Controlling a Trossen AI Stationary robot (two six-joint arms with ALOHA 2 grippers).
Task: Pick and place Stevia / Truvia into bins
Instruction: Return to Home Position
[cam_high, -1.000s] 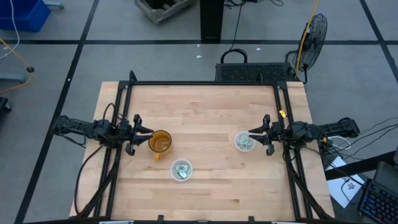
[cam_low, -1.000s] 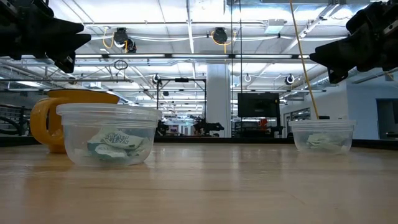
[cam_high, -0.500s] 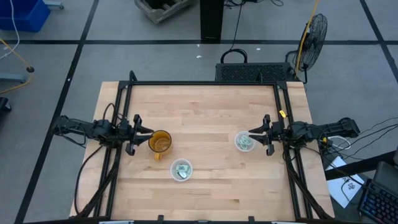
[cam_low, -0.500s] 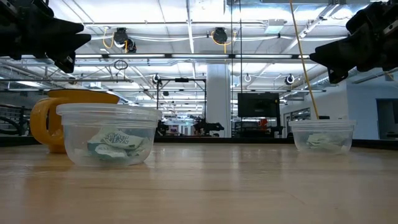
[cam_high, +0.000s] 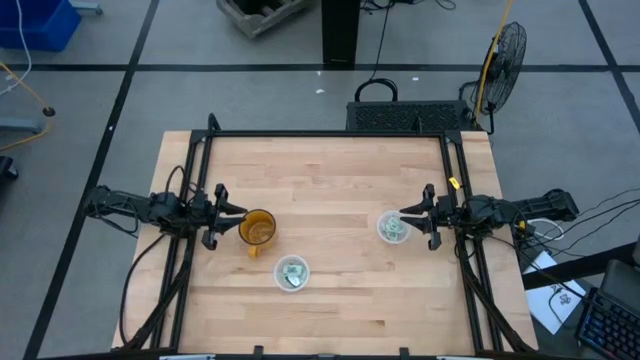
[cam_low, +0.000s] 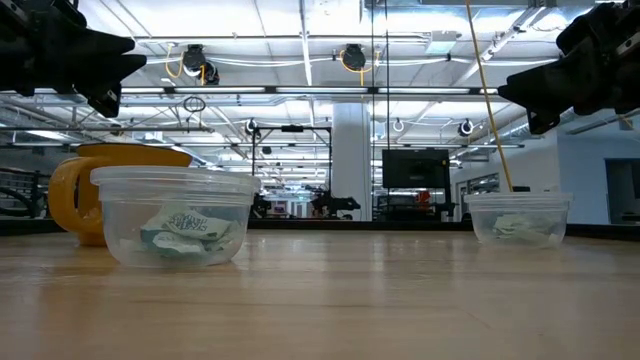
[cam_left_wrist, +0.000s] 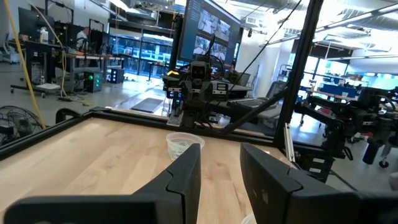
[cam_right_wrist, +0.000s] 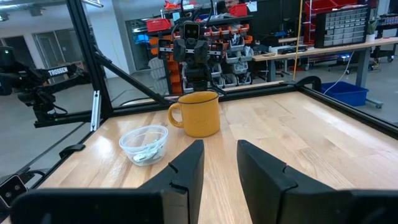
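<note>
Two clear plastic cups, the bins, stand on the wooden table: one (cam_high: 291, 272) toward the near edge and one (cam_high: 392, 228) at the right. Pale green and white Stevia / Truvia sachets (cam_low: 185, 234) lie crumpled on the bottom of the near cup (cam_low: 175, 215). More sachets (cam_low: 516, 228) lie in the right cup (cam_right_wrist: 144, 143). My left gripper (cam_high: 228, 212) hovers open at the left edge, beside the mug. My right gripper (cam_high: 408, 213) hovers open at the right edge, just beside the right cup. Both point level toward the table's middle, above cup height, with nothing between their fingers (cam_left_wrist: 186, 177) (cam_right_wrist: 186, 171).
An amber-orange handled mug (cam_high: 258, 230) stands upright just in front of the left gripper, also in the right wrist view as the mug (cam_right_wrist: 199, 113). A black frame (cam_high: 325, 134) runs along the table's far, left and right edges. Bare wood lies between the cups and across the far half.
</note>
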